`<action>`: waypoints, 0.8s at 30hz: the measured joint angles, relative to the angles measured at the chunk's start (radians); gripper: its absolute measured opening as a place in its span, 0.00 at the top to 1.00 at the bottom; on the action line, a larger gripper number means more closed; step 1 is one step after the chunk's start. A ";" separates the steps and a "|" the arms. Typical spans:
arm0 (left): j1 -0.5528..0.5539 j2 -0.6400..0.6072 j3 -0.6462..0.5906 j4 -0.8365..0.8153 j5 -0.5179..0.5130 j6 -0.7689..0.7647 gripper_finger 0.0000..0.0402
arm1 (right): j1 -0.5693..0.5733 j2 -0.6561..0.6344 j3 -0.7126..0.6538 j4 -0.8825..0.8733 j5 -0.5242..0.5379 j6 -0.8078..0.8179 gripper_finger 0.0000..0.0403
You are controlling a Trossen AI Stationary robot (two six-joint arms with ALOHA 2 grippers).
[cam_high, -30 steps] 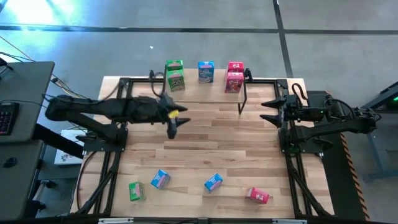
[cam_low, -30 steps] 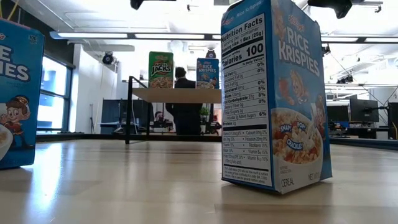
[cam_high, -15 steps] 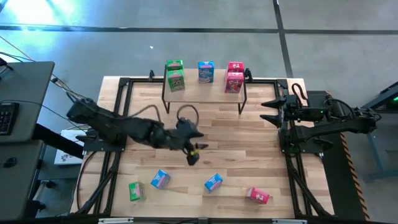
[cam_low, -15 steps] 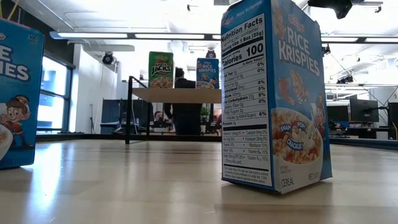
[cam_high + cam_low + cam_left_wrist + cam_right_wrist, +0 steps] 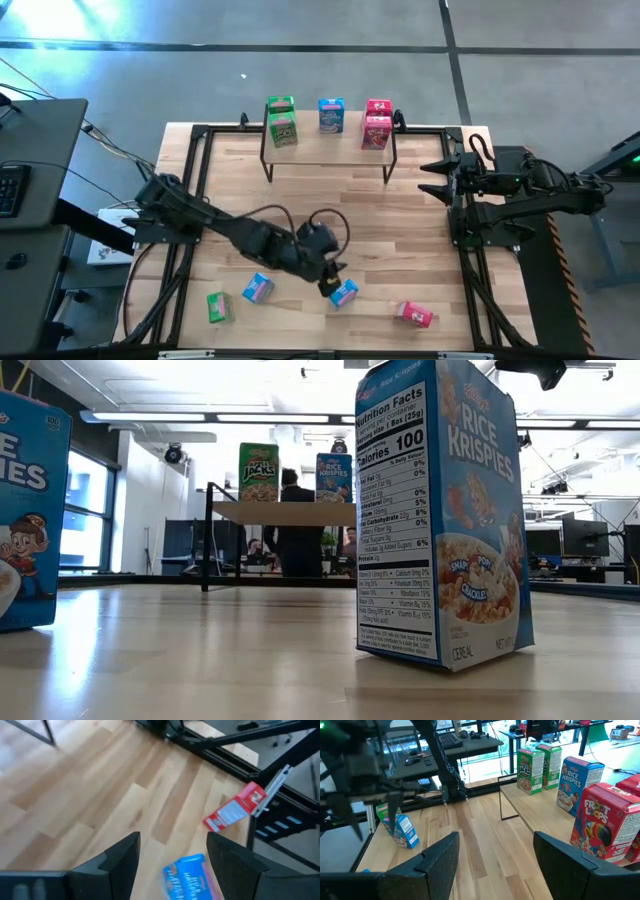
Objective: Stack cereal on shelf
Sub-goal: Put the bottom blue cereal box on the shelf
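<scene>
Grey concrete floor, ceiling strip lights (white), left window, desks

high: straight down | low: table-level, toward shelf | wrists: forward, sharing tabletop

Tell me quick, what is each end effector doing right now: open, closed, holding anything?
Left end effector: open, empty, well above a blue cereal box on the table.
Right end effector: open, empty, waiting at the table's right edge.

Five cereal boxes are stood on the shelf at 12 o'clock; four are scattered on the bench toward 6.
</scene>
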 joint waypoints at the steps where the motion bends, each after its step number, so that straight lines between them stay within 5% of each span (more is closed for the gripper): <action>1: -0.006 0.014 0.007 0.000 0.004 -0.015 0.45 | 0.000 0.000 0.000 0.000 0.000 0.000 0.39; 16: -0.047 0.111 0.044 0.044 0.084 -0.129 0.44 | 0.000 0.000 0.000 0.000 0.000 0.000 0.39; 24: -0.048 0.112 0.044 0.003 0.120 -0.135 0.29 | 0.000 0.000 0.000 0.000 0.000 0.000 0.39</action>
